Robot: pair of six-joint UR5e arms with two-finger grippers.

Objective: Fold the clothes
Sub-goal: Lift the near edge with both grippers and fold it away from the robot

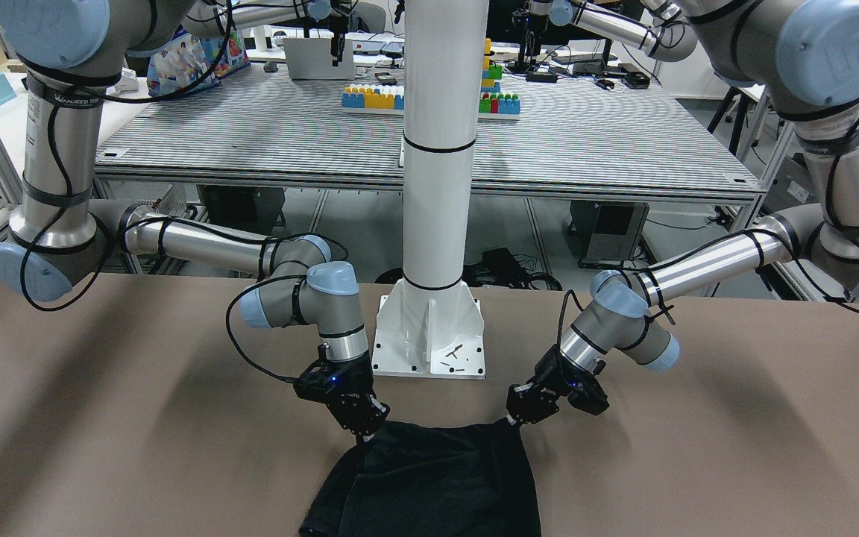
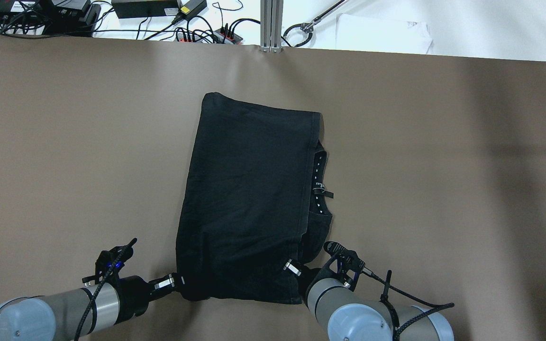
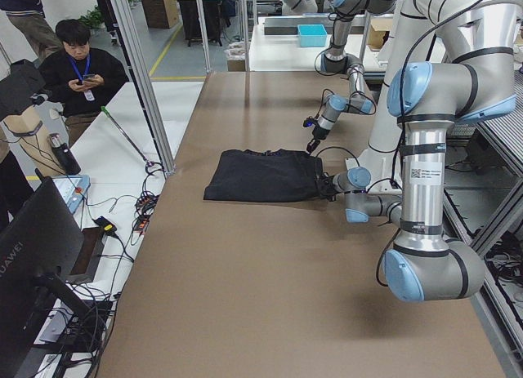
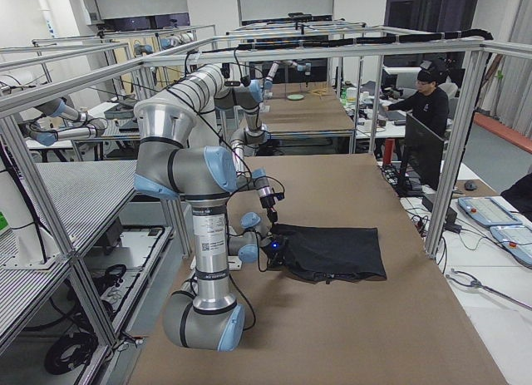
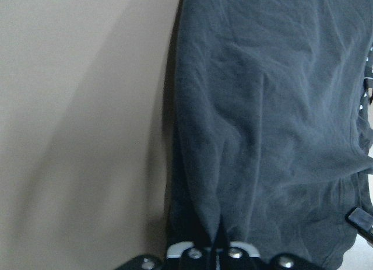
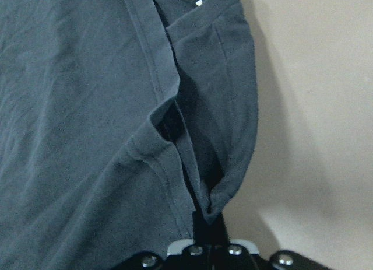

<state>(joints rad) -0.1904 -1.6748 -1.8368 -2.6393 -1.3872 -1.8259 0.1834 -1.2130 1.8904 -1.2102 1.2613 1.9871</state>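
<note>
- Clothes: one dark garment, flat on the table, centre. Its near edge lies toward the robot, just fwd of the white pillar base.
- Left gripper: jaws all but closed, pinching the near-left corner. The wrist view shows a fold of cloth drawn in between them.
- Right gripper: clamped likewise on the near-right corner (only a small tip of cloth in the bite, per wrist view).
- Risk 1: R grip is shallow, so the tip may slip out on lift and drop that side.
- Risk 2: layers are offset along the R edge. R likely holds the under-layer only, so the top layer could lag and bunch.
- Risk 3: uneven lift btwn arms would skew the fold line.
- Risk 4: low carry would drag the cloth across the table and wrinkle it.
- Risk 5: wrists are near the pillar base, so any pull-back risks contact.
</note>
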